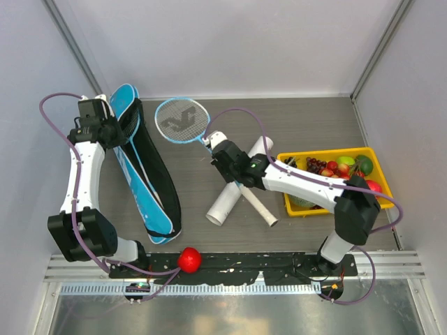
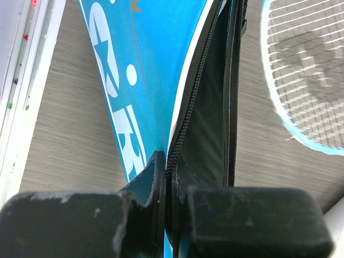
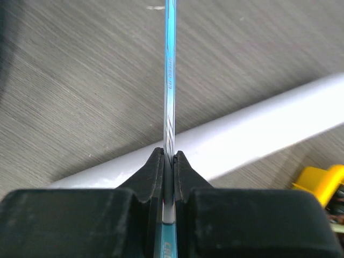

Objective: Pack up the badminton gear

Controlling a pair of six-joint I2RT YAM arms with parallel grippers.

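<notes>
We see the blue racket bag (image 1: 134, 171) lying lengthwise at the table's left, unzipped, its black lining showing, one edge of the opening pinched in the left gripper (image 2: 166, 161). A light-blue-framed racket (image 1: 181, 118) sits mid-table, head toward the back wall, thin shaft clamped in the right gripper (image 3: 168, 156), pale handle crossing the long white tube (image 1: 225, 201)

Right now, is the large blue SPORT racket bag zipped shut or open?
Open. The large blue fabric racket bag shows its black lining spread beside the blue cover, and the left pincer pinches its unzipped edge.
</notes>
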